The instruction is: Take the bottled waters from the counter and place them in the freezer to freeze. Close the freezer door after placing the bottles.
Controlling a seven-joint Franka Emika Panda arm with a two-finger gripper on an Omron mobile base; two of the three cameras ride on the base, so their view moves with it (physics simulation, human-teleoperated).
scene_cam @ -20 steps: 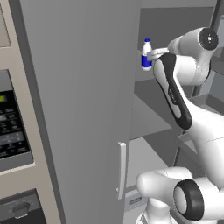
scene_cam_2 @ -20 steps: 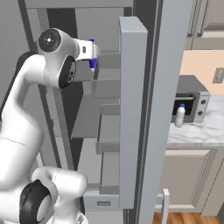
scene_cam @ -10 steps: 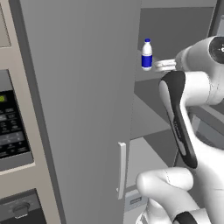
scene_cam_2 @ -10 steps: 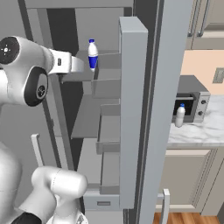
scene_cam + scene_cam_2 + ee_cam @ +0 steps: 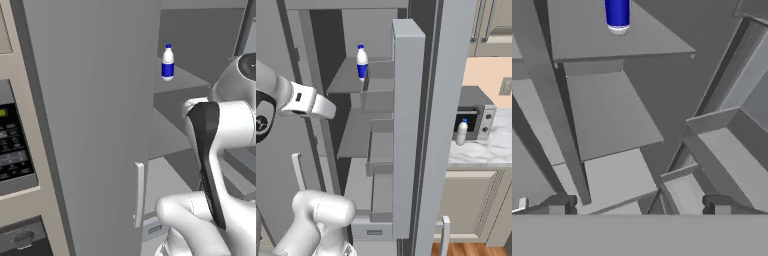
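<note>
Hand view: gripper (image 5: 637,205) has its 2 dark fingertips (image 5: 559,204) spread wide apart w/ nothing between them, aimed into the freezer (image 5: 612,110) at the grey shelves. Blue-label bottle (image 5: 617,14) stands upright on the upper shelf (image 5: 602,37), well clear of the tips, cut off by the frame top.

Left base view: same bottle (image 5: 168,62) upright near the shelf's front edge, just right of the closed fridge door (image 5: 95,125); door's pale bar handle (image 5: 138,194) sits low on its edge. Arm is pulled back, lower right, apart from the bottle.

Right base view: bottle (image 5: 361,63) on the top shelf; 2nd, plainer bottle (image 5: 461,132) upright on the marble counter (image 5: 486,150) far right, just in front of the toaster oven (image 5: 476,117).
</note>
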